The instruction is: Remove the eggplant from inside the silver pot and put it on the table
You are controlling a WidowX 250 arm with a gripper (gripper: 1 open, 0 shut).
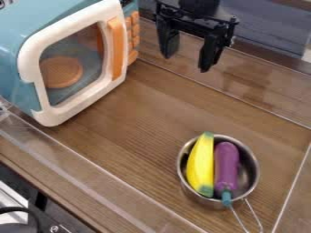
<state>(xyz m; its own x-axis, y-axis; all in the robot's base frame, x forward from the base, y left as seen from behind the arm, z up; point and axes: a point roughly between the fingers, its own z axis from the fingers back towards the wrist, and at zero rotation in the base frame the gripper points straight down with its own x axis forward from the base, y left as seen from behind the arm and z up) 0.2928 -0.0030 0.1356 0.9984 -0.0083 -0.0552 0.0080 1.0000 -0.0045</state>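
Camera view: approach step, eggplant [227,167] lies in silver pot [246,167] beside yellow toy [201,164].
Gripper [188,50] hangs far off w/ fingers wide, holding nothing; you need to go down over it.

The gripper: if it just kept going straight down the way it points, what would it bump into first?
Probably the bare table. The open gripper hangs well away from the pot and beside the microwave, though depth is uncertain.
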